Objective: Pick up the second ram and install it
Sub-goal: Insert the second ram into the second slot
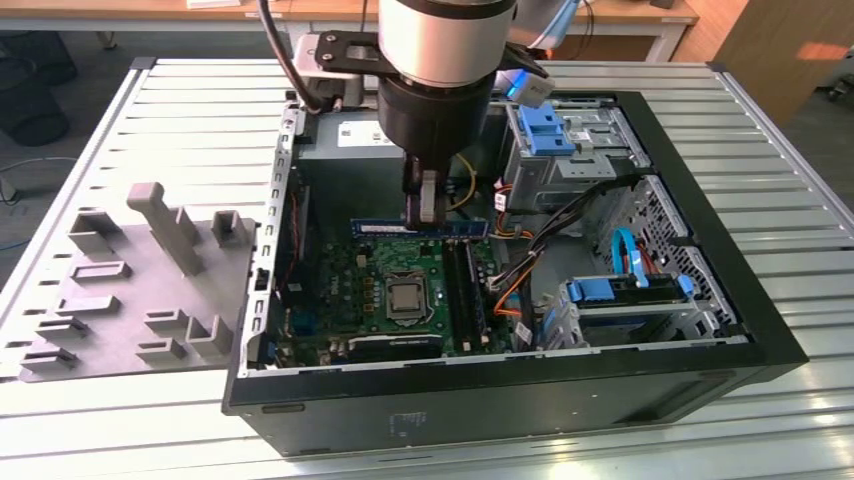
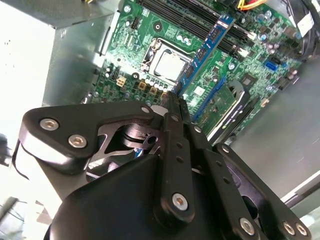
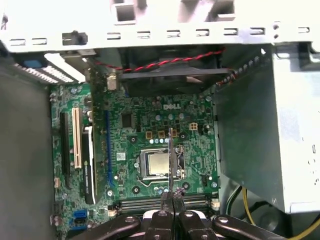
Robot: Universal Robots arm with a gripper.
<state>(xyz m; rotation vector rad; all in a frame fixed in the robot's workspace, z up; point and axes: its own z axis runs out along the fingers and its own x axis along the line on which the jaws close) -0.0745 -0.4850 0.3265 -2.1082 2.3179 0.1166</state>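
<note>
The second ram [image 1: 400, 227] is a slim blue stick, held level above the green motherboard [image 1: 340, 300] inside the open computer case. My gripper [image 1: 426, 212] reaches down from above and is shut on the stick's upper edge. In the second wrist view the second ram [image 2: 207, 50] runs out past the gripper [image 2: 174, 99] over the board. In the first wrist view the second ram [image 3: 170, 155] shows edge-on as a thin line over the processor socket [image 3: 157, 165], with the gripper [image 3: 172, 196] shut on it. The long black memory slots [image 1: 462, 285] lie below, on the exterior view's right of the socket.
The black case [image 1: 747, 330] walls in the board. A power supply [image 1: 350, 135] sits at the back, and blue-trimmed drive cages [image 1: 567, 140] and orange cables [image 1: 507, 300] stand on the exterior view's right. A grey moulded fixture [image 1: 134, 290] lies on the slatted table at the left.
</note>
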